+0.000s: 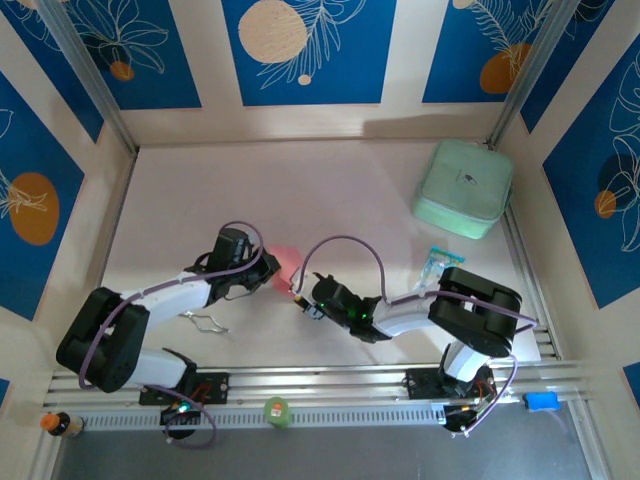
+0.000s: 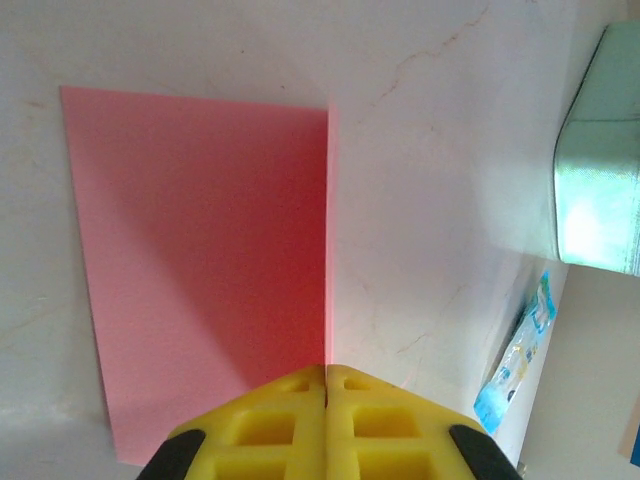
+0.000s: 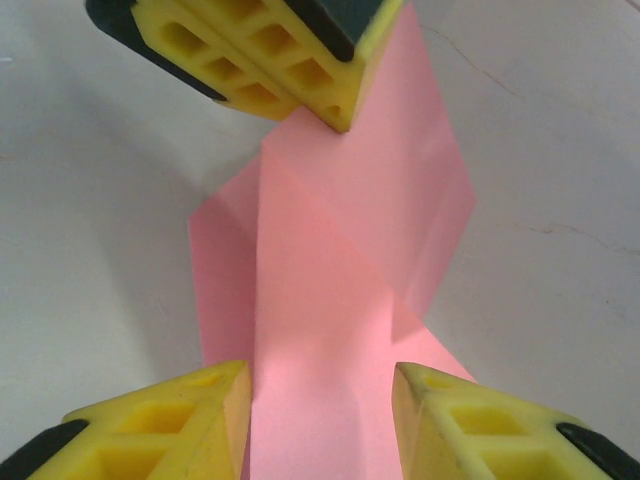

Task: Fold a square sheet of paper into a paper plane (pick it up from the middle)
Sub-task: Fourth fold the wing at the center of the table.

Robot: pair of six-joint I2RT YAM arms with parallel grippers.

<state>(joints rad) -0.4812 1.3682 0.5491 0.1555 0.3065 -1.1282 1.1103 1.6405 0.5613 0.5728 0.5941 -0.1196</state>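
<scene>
Across the pale table [image 1: 200,200], the left arm [image 1: 150,300] and the right arm [image 1: 440,305] reach inward from the near edge, and their tips meet near the middle. At the far right corner sits a mint-green case [image 1: 463,188], well apart from both arms. Between the two tips lies the square sheet of paper [image 1: 285,262], pink-red and partly folded: the left wrist view shows one part flat on the table [image 2: 200,250] with a straight crease along its right side, where the rest rises edge-on. The left gripper [image 2: 327,372] has its yellow fingers pressed together on that raised part, and the right wrist view shows it [image 3: 340,110] pinching the lifted flap. The right gripper [image 3: 320,375] has its fingers spread, with the sheet [image 3: 340,280] running between them; whether they touch it I cannot tell. A small blue-and-white packet [image 1: 436,266] lies near the case.
</scene>
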